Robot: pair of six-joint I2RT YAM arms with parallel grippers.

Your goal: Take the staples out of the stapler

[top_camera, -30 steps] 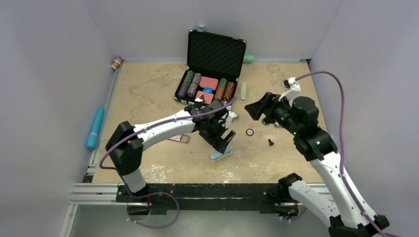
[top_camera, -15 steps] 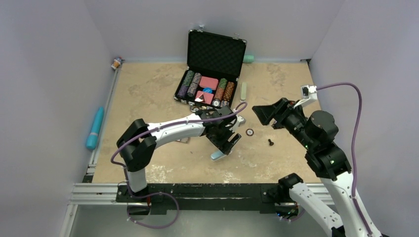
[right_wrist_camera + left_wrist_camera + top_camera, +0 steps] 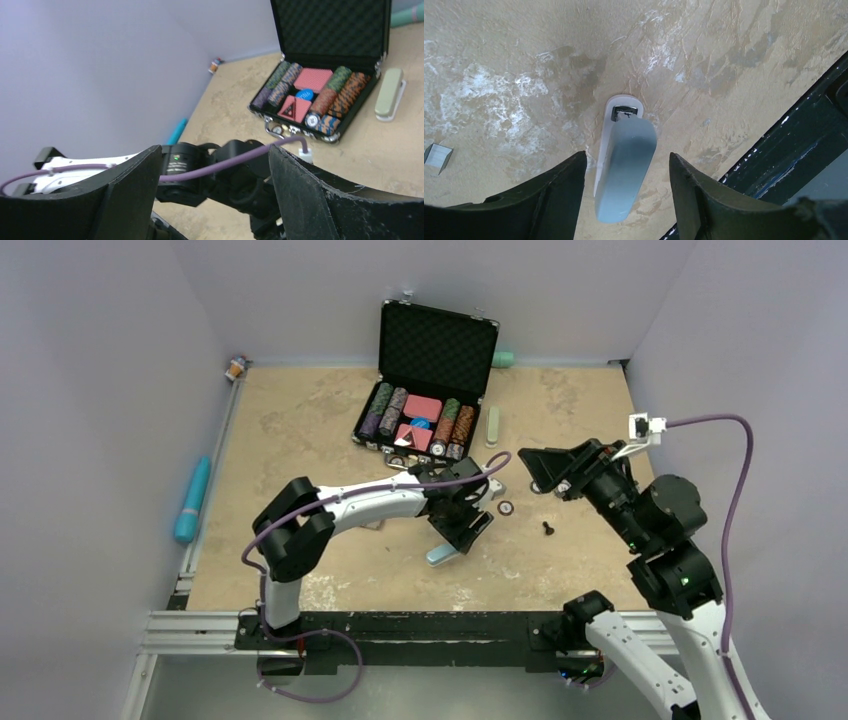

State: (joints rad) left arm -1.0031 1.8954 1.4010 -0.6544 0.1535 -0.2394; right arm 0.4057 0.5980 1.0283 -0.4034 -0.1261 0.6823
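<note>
- Top view: compared with a second ago, the left gripper [image 3: 462, 523] reaches farther right over the pale blue plastic stapler [image 3: 446, 555], and the right gripper [image 3: 535, 465] has drawn back rightward.
- Left wrist: we see the black fingers [image 3: 559, 200] parted, flanking the stapler without touching it. A short silver-grey strip of staples [image 3: 436, 156] lies apart to its left on the mottled beige table [image 3: 724, 50].
- Right wrist: the jaws are spread and hold nothing.

A: Where is the left arm [image 3: 350, 505]?
B: It reaches out low and to the right. The left gripper [image 3: 627, 156] points down with its fingers [image 3: 559, 195] apart.
A: And the right arm [image 3: 665, 520]?
B: It is bent and up high. The right gripper [image 3: 214, 150] points left, spread wide, holding nothing.
</note>
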